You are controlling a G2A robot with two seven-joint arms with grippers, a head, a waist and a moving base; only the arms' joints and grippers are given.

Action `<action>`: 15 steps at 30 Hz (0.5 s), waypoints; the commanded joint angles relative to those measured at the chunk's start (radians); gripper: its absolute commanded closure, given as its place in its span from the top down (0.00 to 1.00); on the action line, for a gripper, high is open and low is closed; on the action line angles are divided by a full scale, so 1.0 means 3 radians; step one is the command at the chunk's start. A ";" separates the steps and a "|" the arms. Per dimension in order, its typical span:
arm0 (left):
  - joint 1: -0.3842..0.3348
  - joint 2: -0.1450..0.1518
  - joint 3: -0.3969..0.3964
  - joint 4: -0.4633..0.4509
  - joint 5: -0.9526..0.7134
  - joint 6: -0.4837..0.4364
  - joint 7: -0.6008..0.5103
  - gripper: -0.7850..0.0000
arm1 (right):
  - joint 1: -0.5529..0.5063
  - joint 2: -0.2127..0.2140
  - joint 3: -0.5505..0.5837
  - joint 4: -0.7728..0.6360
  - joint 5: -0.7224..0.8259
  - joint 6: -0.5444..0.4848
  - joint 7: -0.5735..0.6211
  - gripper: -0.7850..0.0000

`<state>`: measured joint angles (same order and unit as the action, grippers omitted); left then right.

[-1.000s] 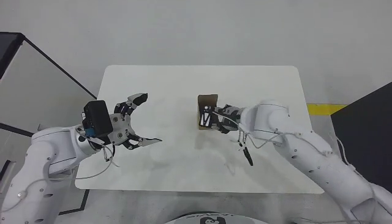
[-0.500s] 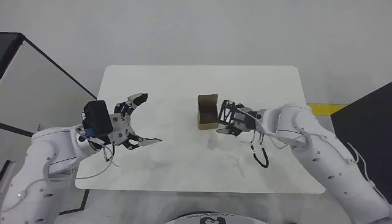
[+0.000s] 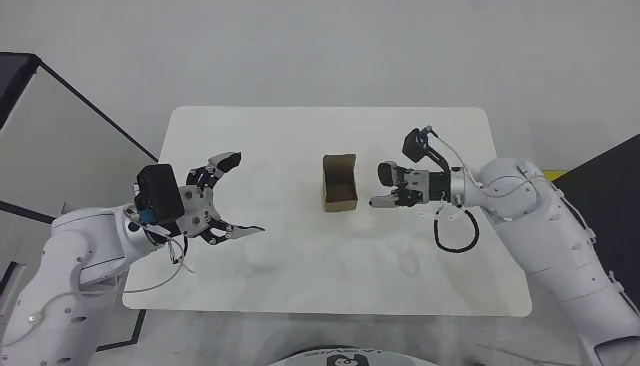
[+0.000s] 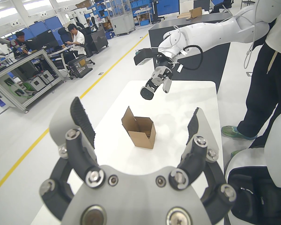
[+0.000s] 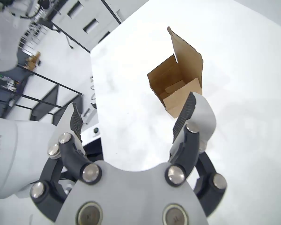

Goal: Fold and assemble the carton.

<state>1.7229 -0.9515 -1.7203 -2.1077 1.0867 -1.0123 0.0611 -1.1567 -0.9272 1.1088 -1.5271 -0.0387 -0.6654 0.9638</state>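
White table: carton stands upright, mouth upward.

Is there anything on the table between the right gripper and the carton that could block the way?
Nothing visible does. The right gripper, open, hovers close beside the carton, with only a strip of bare table between them. The carton stands upright with its top open.

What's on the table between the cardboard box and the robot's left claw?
Nothing: the top view shows bare table between the carton and the left gripper.
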 commanded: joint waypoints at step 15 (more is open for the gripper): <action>-0.0079 0.0013 0.0436 0.0117 -0.0419 0.0070 -0.0630 1.00 | 0.0079 -0.0041 -0.0111 0.0242 0.0550 0.0514 0.0050 1.00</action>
<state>1.7055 -0.9481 -1.6079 -2.0825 0.9919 -1.0047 -0.0944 -1.1391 -0.9386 1.0776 -1.4621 0.1134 -0.5240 0.9708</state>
